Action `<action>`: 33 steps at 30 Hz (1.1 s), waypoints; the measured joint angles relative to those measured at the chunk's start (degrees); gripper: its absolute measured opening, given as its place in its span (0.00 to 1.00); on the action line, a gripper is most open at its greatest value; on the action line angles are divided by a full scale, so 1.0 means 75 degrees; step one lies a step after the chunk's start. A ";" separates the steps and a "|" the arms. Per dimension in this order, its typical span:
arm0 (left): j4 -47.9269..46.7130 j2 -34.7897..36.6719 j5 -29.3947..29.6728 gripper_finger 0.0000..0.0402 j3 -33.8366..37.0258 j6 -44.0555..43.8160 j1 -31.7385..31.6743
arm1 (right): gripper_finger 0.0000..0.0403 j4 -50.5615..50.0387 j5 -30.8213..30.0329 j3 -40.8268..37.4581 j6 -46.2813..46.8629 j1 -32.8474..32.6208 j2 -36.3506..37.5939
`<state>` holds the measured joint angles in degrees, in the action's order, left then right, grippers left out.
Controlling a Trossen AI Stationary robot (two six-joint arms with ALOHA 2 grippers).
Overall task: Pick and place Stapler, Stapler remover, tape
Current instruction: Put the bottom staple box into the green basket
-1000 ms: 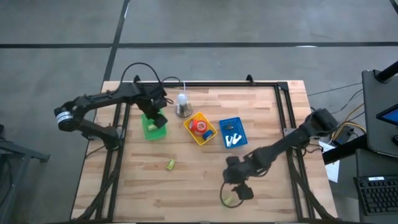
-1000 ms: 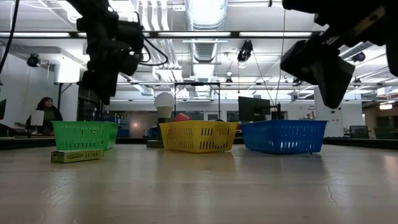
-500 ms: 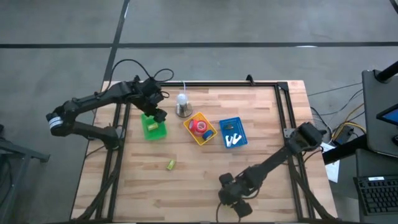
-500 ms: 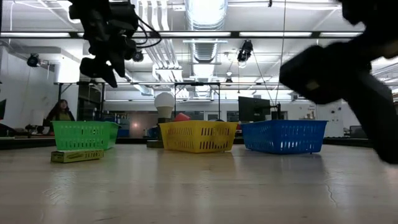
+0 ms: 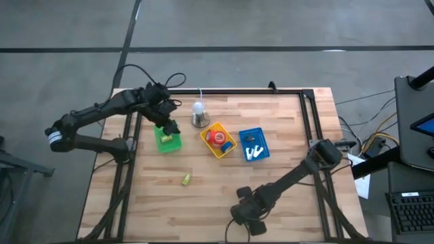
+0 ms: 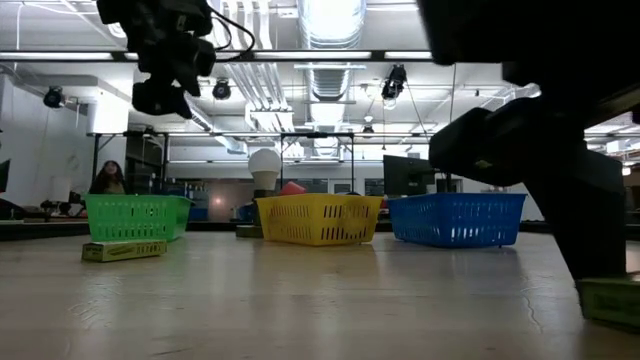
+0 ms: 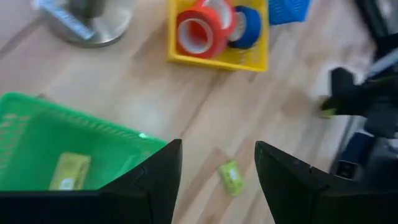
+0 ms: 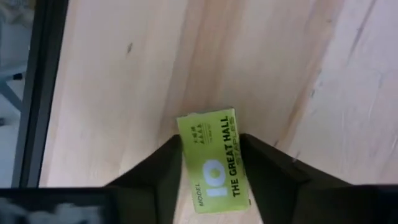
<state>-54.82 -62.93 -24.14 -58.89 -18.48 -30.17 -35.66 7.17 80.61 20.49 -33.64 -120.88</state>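
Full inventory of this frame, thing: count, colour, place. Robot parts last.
green basket: 1, green, table's left rear; a staple box inside
yellow basket: 1, yellow, middle
tape: red and blue rolls, in yellow basket
blue basket: 1, blue, right of yellow; white items inside
staple boxes: green-yellow; one loose mid-table, one at the near edge
bulb on stand: 1, white, behind yellow basket
person: 1, far back in room
left gripper: open, over green basket
right gripper: straddling the near-edge box
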 joint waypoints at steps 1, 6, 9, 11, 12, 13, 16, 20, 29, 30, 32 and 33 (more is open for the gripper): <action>0.0079 0.0026 -0.0121 0.51 0.0003 -0.0003 0.0000 | 0.37 -0.0068 0.0039 0.0037 0.0043 0.0043 0.0075; 0.0839 0.0105 -0.0948 0.51 0.0006 -0.0542 0.0005 | 0.23 -0.0678 0.0143 0.0302 0.0099 0.0413 0.0191; 0.1462 0.0147 -0.1675 0.51 0.0012 -0.0879 0.0026 | 0.23 -0.1050 0.0010 0.0475 0.0162 0.0738 0.0277; 0.1910 0.0154 -0.2158 0.51 0.0012 -0.1155 0.0043 | 0.23 -0.1109 -0.0063 0.0571 0.0220 0.0972 0.0440; 0.2102 0.0156 -0.2337 0.51 0.0012 -0.1283 0.0050 | 0.24 -0.1132 -0.0080 0.0609 0.0243 0.1096 0.0546; 0.2309 0.0157 -0.2462 0.51 0.0012 -0.1373 0.0052 | 0.25 -0.1119 -0.0105 0.0649 0.0272 0.1201 0.0657; 0.2681 0.0165 -0.2573 0.51 0.0012 -0.1766 0.0087 | 0.28 -0.1109 -0.0341 0.0761 0.0280 0.1533 0.0987; 0.2747 0.0165 -0.2579 0.51 0.0012 -0.2526 0.0133 | 0.27 -0.1011 -0.0874 0.1029 0.0280 0.2050 0.1574; 0.3020 0.0163 -0.2632 0.51 0.0014 -0.4104 0.0517 | 0.27 -0.0840 -0.1927 0.1816 0.0199 0.2879 0.2300; 0.3104 0.0163 -0.2628 0.51 0.0015 -0.4240 0.0555 | 0.27 -0.0843 -0.2086 0.1892 0.0191 0.2936 0.2306; 0.3374 0.0163 -0.2618 0.51 0.0015 -0.4460 0.0633 | 0.27 -0.0855 -0.2363 0.2076 0.0188 0.3026 0.2298; 0.3527 0.0163 -0.2593 0.51 0.0015 -0.4619 0.0680 | 0.27 -0.0842 -0.2474 0.2169 0.0172 0.3063 0.2285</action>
<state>-28.37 -61.71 -43.59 -58.78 -53.12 -25.08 -41.97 -11.39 96.88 21.78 -10.66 -103.75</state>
